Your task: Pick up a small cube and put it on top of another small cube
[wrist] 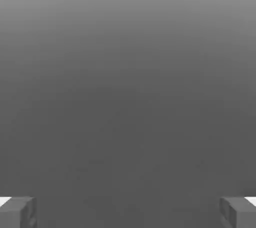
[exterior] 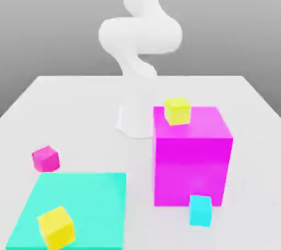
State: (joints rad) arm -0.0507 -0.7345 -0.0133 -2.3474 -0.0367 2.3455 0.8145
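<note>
A small magenta-pink cube [exterior: 45,158] rests on the white table [exterior: 71,106] at the exterior view's left, just behind the teal mat. Other small cubes lie around it: a yellow one [exterior: 56,227] on the mat, a second yellow one [exterior: 177,111] on top of the large magenta block, and a cyan one [exterior: 200,210] in front of that block. In the hand view my gripper [wrist: 128,212] is open, its grey fingertips [wrist: 20,211] far apart, with nothing between them and plain grey beyond.
The large magenta block [exterior: 192,158] stands tall at the exterior view's right of centre. A flat teal mat [exterior: 82,199] covers the near left. The white arm's base [exterior: 134,123] sits mid-table behind the block, and the arm rises out of the top of the picture.
</note>
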